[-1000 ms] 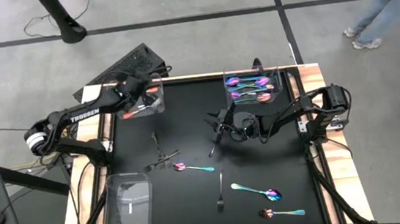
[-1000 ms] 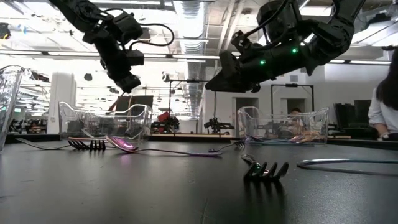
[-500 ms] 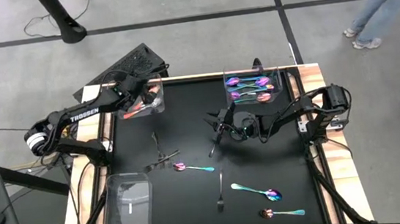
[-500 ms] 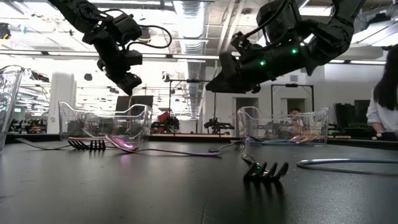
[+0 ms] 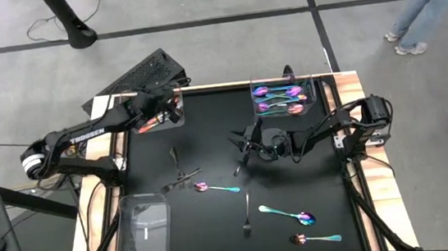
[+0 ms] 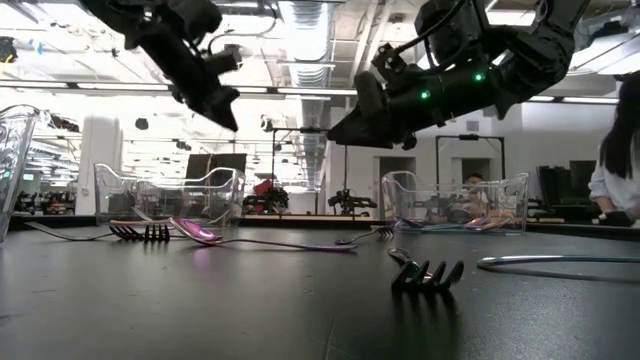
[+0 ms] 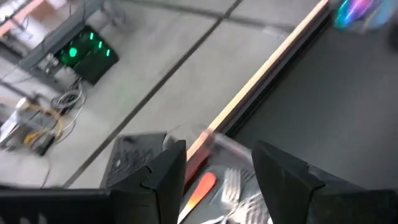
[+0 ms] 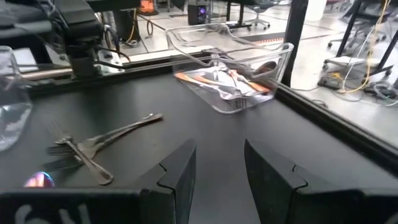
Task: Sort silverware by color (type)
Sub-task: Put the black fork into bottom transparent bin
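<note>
left gripper point(image 5: 174, 108) above 11 o'clock tray point(image 5: 160, 120), fingers apart and empty, right gripper point(image 5: 240, 139) mid-tabletop, fingers parted, empty, above black fork point(image 5: 237, 167)

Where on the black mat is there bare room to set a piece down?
Free: the near-left mat between the empty tray and the lone dark fork; also the far strip between the coppery tray and iridescent tray. Crowded: near-right, around the iridescent spoons.

clear trays point(image 5: 145, 230), black table point(image 5: 217, 225), computer mouse
</note>
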